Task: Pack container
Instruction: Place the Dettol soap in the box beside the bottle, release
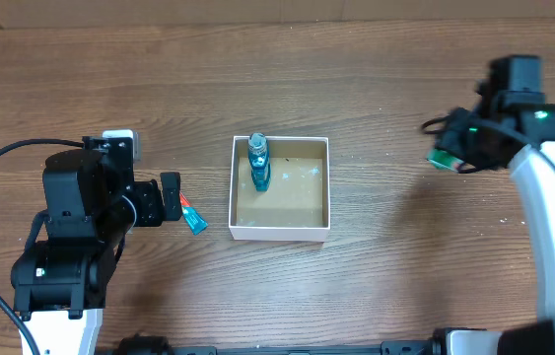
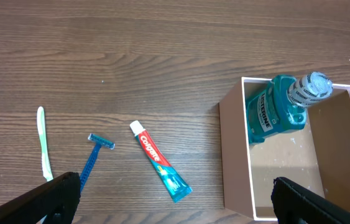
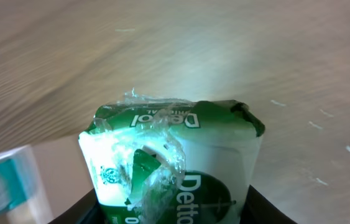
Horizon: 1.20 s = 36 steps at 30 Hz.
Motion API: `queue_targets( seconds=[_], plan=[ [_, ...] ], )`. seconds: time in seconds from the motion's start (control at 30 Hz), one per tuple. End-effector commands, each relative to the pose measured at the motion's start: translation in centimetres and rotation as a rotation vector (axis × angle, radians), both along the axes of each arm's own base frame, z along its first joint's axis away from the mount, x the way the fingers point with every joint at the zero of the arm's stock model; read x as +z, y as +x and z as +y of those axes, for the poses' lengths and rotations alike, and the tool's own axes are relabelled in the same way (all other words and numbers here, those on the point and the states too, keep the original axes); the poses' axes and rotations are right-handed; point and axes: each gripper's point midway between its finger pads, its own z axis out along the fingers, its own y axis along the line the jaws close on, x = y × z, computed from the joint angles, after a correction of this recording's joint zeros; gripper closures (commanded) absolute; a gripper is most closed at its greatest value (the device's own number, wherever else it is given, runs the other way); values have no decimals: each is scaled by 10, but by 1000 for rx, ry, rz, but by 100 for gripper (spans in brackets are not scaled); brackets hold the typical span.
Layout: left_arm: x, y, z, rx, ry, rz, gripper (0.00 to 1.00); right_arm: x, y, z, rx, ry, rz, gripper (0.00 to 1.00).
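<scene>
Container (image 1: 280, 234) is sat mid-table btwn the arms: square, shallow, thin white walls, tan floor. Only a mouthwash bottle (image 1: 259, 163) is packed, tucked in one corner, so it's judged early days. A Dettol soap pack (image 3: 175, 168) is clamped in the right gripper (image 1: 451, 155), well apart from it. Toothpaste (image 2: 160, 160), razor (image 2: 94, 158) and prob a toothbrush (image 2: 43, 143) are yet to be packed. Left gripper (image 1: 172, 198) is spread wide, nothing held.
</scene>
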Motion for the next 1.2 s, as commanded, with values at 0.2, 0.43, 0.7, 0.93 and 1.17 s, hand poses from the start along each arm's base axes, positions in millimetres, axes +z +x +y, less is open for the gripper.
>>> queue_targets(
  seconds=[0.2, 0.43, 0.7, 0.93, 1.17],
  plan=[
    [11, 2, -4, -9, -17, -30, 0, 10, -14, 163, 346, 1, -84, 62],
    [11, 1, -4, -9, -18, -27, 0, -49, -16, 212, 437, -28, 35, 62],
    [11, 1, -4, -9, -17, -27, 0, -98, 4, 229, 446, -44, 73, 62],
    [11, 1, -4, -9, -17, -26, 0, -116, 6, 230, 446, -57, 104, 42],
    [11, 1, -4, -9, -17, -26, 0, -118, 8, 231, 446, -56, 102, 31]
  ],
)
